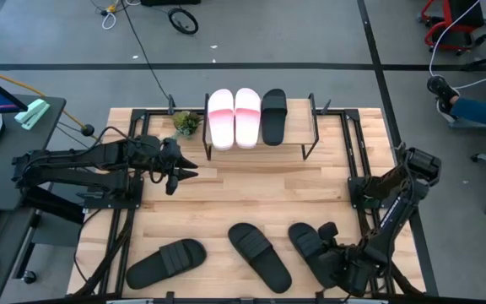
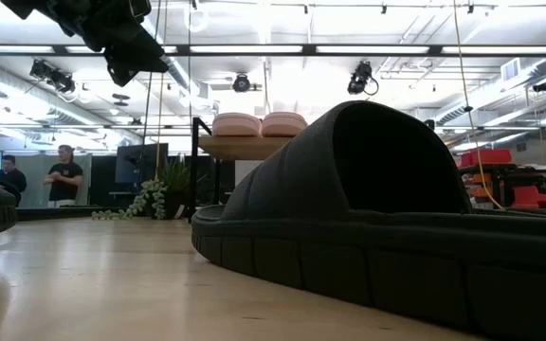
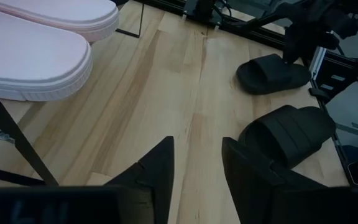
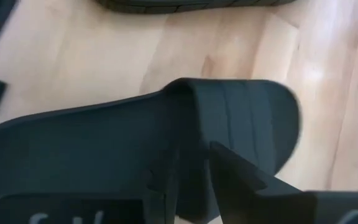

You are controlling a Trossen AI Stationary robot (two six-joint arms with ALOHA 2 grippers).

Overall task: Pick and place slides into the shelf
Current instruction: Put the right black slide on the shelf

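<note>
The shelf (image 1: 260, 143) stands at the table's far middle and bears two pale pink slides (image 1: 234, 116) and one black slide (image 1: 273, 116) on its plank. Three black slides lie on the table near its front edge: left (image 1: 166, 261), middle (image 1: 260, 256), right (image 1: 309, 246). My right gripper (image 4: 191, 180) is over the right one, part open above its strap. My left gripper (image 3: 197, 180) is open and empty above the table, left of the shelf; it also shows in the high view (image 1: 184, 173). My right gripper holds nothing yet; its two fingers are over the right black slide, near the strap's open edge (image 4: 188, 124). The fingers come from above, slanting. The slide's sole is on the table.
A small green plant (image 1: 186, 123) stands by the shelf's left leg. Black rails run along both table sides (image 1: 116, 245). Bare wood (image 1: 260, 190) lies between the shelf and the front slides. People stand far off in the room (image 2: 64, 175).
</note>
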